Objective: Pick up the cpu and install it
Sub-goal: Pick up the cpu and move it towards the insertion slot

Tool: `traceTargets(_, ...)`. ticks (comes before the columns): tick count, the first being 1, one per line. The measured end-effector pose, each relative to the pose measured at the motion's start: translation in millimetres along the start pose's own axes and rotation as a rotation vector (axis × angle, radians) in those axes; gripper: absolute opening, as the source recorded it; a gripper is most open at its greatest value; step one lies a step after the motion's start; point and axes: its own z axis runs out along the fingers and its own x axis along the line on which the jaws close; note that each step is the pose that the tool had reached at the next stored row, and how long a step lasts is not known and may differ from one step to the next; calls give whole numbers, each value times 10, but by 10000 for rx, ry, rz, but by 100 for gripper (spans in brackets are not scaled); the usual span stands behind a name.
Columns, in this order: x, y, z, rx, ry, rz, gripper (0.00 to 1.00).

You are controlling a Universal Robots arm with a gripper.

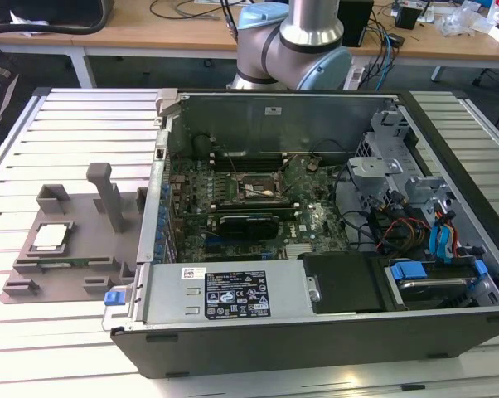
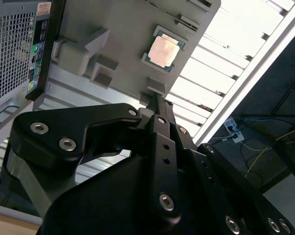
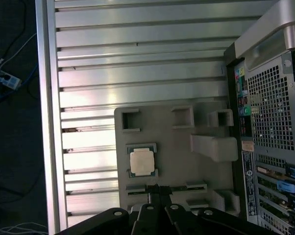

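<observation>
The cpu [image 1: 50, 238] is a small square chip with a shiny metal top. It lies flat in a recess of the grey fixture tray [image 1: 75, 264], at the exterior view's left of the open computer case [image 1: 316, 332]. Both wrist views look down on the cpu [image 3: 141, 161] [image 2: 163, 51]. My gripper [image 3: 158, 188] [image 2: 155, 98] hangs above the tray's edge, a short way from the chip and apart from it. Its black fingers are pressed together with nothing between them. The motherboard's socket [image 1: 258, 187] sits mid-case.
The tray carries upright posts [image 1: 107, 195] beside the cpu. The case's rear panel [image 3: 272, 112] stands close to the tray. The arm's base [image 1: 295, 41] rises behind the case. The slatted metal table [image 1: 75, 133] ends at an edge [image 3: 49, 122], with cables on the floor beyond.
</observation>
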Motion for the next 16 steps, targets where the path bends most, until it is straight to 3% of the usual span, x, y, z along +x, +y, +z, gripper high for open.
traceTargets(4, 0, -2, 0, 0, 0, 1, 11)
traceTargets(5, 0, -2, 0, 0, 0, 0, 17)
traceTargets(6, 0, -3, 0, 0, 0, 0, 36)
traceTargets(8, 0, -4, 0, 0, 0, 0, 60)
traceTargets(9, 0, -5, 0, -1, -1, 0, 66)
traceTargets(11, 0, -7, 0, 15, 0, -21, 66)
traceTargets(14, 1, -3, 5, 201, 19, -777, 66)
traceTargets(15, 0, 0, 6, 353, 14, -834, 66)
traceTargets(16, 0, 2, 7, 391, 14, -882, 66)
